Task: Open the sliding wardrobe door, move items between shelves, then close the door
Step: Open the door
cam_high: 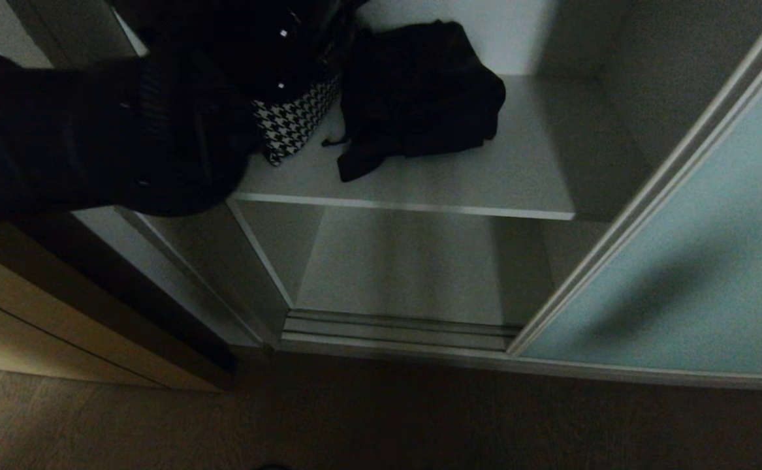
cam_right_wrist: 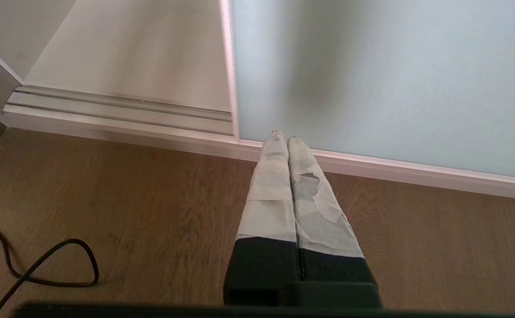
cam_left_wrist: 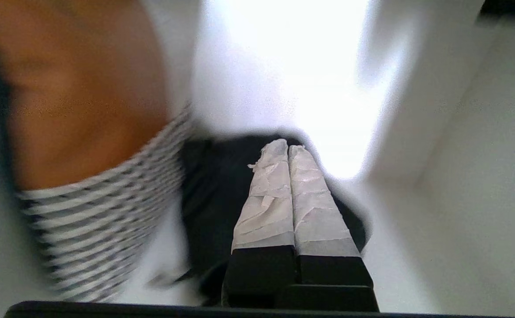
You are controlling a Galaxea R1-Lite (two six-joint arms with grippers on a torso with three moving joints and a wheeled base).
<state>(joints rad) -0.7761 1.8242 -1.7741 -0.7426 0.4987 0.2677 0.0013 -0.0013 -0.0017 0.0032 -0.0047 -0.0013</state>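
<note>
Item: black fabric bundle [cam_high: 420, 91], lay on the upper shelf [cam_high: 518, 176] of the wardrobe, at 12 o'clock in the head view, just beside a houndstooth-patterned bag [cam_high: 292, 121] at its 9 o'clock. Lower shelf [cam_high: 400, 267] below it held nothing visible. Sliding wardrobe door [cam_high: 694, 261] stood pushed aside at 3 o'clock, opening exposed.

Handling, judged: soft, limp, light; would sag and fold when lifted; thin straps likely to trail and snag on the shelf edge. Best hold: a thick fold of cloth near the middle of the bundle, not a strap.

Left gripper [cam_left_wrist: 287, 148]: taped fingers pressed together, holding nothing, tips over dark fabric in the wrist view; contact could not be told. Would need to spread before any pinch.

Right gripper [cam_right_wrist: 283, 137]: fingers pressed together, empty, hanging low near the floor [cam_right_wrist: 107, 198] by the door's bottom rail
</note>
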